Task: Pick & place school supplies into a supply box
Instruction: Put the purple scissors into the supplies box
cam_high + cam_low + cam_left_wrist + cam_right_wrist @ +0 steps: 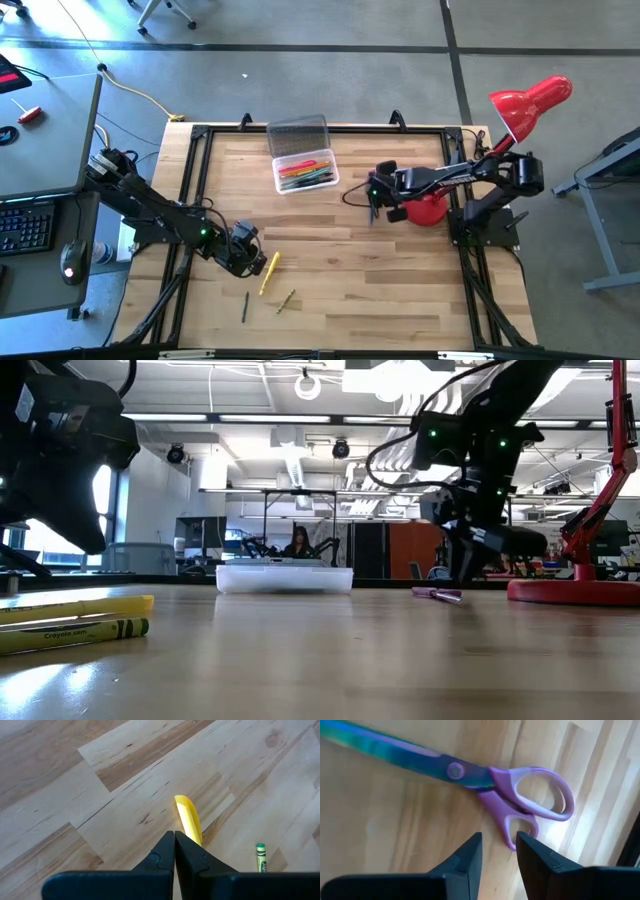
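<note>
The clear supply box point(305, 171) stands near the table's far edge with its lid point(298, 135) folded back; coloured pens lie inside. My left gripper point(246, 250) is shut and hovers just left of a yellow marker point(268, 272), which the left wrist view shows as the yellow marker point(187, 817) lying flat past the fingertips. A green-gold crayon point(286, 300) and a black pencil point(244, 306) lie nearer the near edge. My right gripper point(499, 840) is open a little, over the purple handles point(540, 795) of the scissors point(445, 767), which lie flat on the table.
A red desk lamp stands with its base point(428, 208) right of my right gripper and its head point(530, 100) beyond the far right corner. A black frame point(195, 180) borders the table. Bare wood point(350, 280) lies between the arms. A person point(298, 542) sits far behind.
</note>
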Motion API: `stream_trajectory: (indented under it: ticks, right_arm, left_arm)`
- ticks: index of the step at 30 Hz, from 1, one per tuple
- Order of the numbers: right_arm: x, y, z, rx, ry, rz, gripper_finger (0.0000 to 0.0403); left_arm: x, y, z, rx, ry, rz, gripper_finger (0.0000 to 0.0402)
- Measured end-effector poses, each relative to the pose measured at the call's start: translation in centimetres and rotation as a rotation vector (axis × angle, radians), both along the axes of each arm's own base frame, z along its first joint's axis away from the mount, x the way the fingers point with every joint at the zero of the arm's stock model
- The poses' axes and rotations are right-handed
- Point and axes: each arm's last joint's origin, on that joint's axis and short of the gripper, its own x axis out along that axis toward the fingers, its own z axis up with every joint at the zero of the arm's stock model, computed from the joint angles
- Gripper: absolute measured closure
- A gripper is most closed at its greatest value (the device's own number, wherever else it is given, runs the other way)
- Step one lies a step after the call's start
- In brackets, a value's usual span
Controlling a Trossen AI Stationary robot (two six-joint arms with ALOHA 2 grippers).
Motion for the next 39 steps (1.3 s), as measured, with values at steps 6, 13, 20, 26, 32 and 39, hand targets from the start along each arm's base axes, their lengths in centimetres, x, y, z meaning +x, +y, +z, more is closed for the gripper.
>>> stream_trajectory:
  ticks: [6, 13, 20, 26, 32, 39]
  right_arm:
    - [0.0, -1.7, -0.9, 0.005, 0.039, 0.03, 0.0304]
    - [0.3, -3.2, -2.3, 0.079, 0.038, 0.027, 0.0304]
    - [0.3, -3.4, -3.0, 0.112, 0.056, 0.036, 0.0324]
    - [0.3, -3.2, -3.1, 0.136, 0.046, 0.022, 0.0394]
    - [1.8, -2.1, -0.9, 0.174, 0.05, -0.029, 0.038]
    - [5.8, 0.4, 6.5, 0.196, -0.064, 0.036, 0.0394]
  left_arm:
    - [0.0, 0.0, 0.0, 0.0, 0.0, 0.0, 0.0362]
    - [0.0, 0.0, 0.0, 0.003, -0.003, 0.002, 0.0362]
    - [0.0, 0.0, 0.0, 0.007, -0.003, 0.003, 0.0362]
    - [0.0, 0.1, 0.0, 0.031, -0.013, -0.002, 0.0362]
    - [0.1, 0.1, 0.0, 0.029, -0.016, -0.001, 0.0362]
    - [0.1, 0.1, 0.1, 0.03, -0.017, -0.001, 0.0362]
